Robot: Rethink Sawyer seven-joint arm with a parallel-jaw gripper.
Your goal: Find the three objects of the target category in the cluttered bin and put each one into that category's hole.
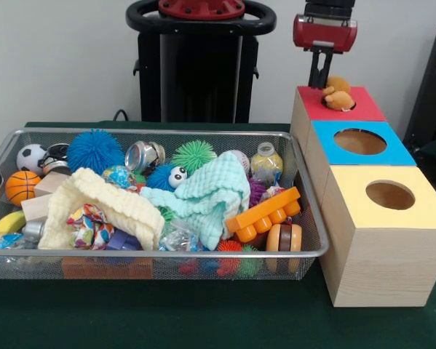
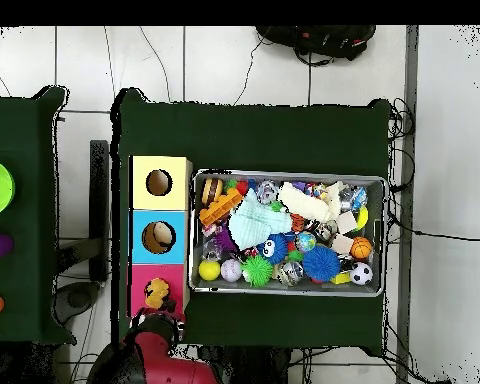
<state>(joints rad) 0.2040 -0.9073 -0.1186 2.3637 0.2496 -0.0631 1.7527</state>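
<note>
Sitting at the left of the front view, on the green table: the wire mesh bin, heaped full. At its left end a small football, an orange basketball and a yellow banana shape. Further along, a blue spiky ball, a cream knitted cloth draped over other pieces, a silver tin, a green spiky ball and a mint knitted cloth near the middle. Toward the right end, an orange toothed block and a small clear bottle. Just right of the bin, three pale wooden boxes in a row: yellow-topped box nearest the camera, blue-topped box behind it, red-topped box farthest. Lying at the red box's hole, partly over its rim, a tan plush animal. Directly above it, the gripper, dark fingers pointing down beside the toy; apparently clear of it, though whether spread or closed cannot be told from either view.
</note>
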